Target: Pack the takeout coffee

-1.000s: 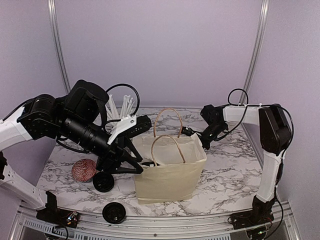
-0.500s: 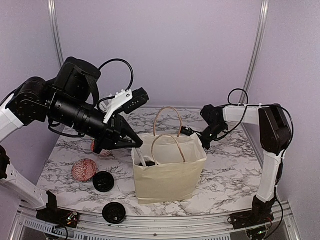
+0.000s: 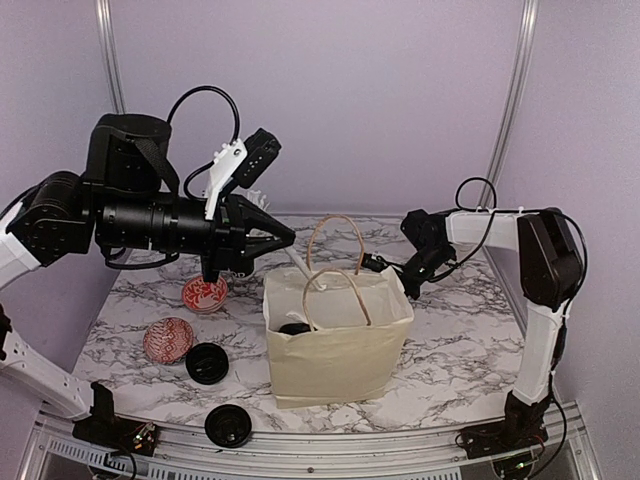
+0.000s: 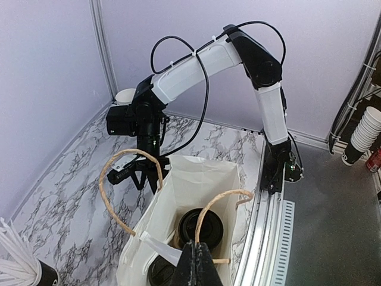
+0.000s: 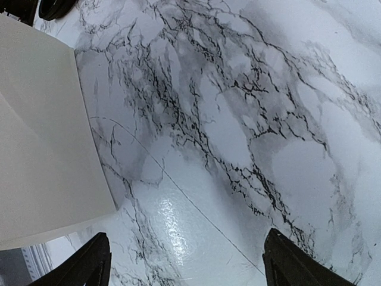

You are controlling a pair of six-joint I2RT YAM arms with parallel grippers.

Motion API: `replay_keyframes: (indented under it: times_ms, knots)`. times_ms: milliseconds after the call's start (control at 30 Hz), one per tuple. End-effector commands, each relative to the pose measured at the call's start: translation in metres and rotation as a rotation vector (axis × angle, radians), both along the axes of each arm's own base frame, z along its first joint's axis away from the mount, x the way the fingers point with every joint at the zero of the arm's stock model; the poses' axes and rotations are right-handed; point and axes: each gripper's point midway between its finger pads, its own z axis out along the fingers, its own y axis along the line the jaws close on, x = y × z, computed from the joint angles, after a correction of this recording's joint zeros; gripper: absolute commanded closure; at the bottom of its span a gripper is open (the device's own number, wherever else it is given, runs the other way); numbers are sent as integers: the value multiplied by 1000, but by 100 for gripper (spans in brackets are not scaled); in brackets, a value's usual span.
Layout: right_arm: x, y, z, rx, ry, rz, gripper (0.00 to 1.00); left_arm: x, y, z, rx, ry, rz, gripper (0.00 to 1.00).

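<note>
Takeout coffee (image 4: 201,225): from above it shows only as round black lids, and the cup walls are hidden. It sits inside the cream paper bag (image 3: 340,350), which stands upright at mid-bench (image 3: 450,350).

Counts:
- 2 lidded cups in the bag (left wrist view)
- 2 red-patterned bowls (image 3: 205,294), left of the bag
- 2 loose black lids (image 3: 208,363) on the near-left of the bench
- 1 bag with two loop handles

Left arm: the forearm is roughly level above the bench and points toward the bag. The left end effector (image 3: 288,238) is just over the bag's left rim, fingers pressed together on a thin white straw.

Right arm: it reaches in low from the right. The right end effector (image 5: 191,262) is beside the bag's far right side, fingers wide apart with only marble between them.
</note>
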Motion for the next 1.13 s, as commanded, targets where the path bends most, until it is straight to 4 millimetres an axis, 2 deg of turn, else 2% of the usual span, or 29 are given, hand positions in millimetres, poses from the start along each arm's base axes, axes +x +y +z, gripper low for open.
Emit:
replay_keyframes:
  times_ms: [0,133,267,300,333,367,400,467,567,633,733,800,833,1000,1100]
  knots:
    - [3,5,7,4,-21,15,14,-3,-33,26,-188,17,-60,100]
    - [2,5,7,3,-19,17,14,-4,-54,21,-231,67,-107,100]
    - [1,5,9,6,-22,18,14,8,-71,5,-230,124,-76,100]
    - [2,6,12,12,-22,19,14,16,-70,0,-218,130,-36,95]
    - [2,6,18,18,-27,21,14,25,-67,-3,-206,132,13,80]
    - [5,5,26,15,-42,18,4,37,-61,-7,-191,131,71,61]
    - [10,2,38,12,-72,12,2,44,-53,-8,-176,126,114,50]
    - [25,-9,73,26,-149,-21,1,63,-35,-7,-157,101,224,31]
    - [59,-35,146,100,-300,-143,1,75,-5,9,-151,16,319,15]
    - [84,-61,191,177,-381,-280,1,86,20,22,-146,-55,414,5]
    - [109,-107,250,343,-474,-501,1,115,66,33,-111,-130,620,1]
    - [114,-136,279,381,-552,-628,1,142,103,35,-76,-168,800,1]
    - [115,-145,288,366,-600,-666,1,154,121,34,-57,-189,882,1]
    - [99,-168,328,370,-797,-806,1,207,209,20,49,-243,1219,1]
    - [87,-182,343,381,-900,-896,1,221,231,7,58,-216,1287,1]
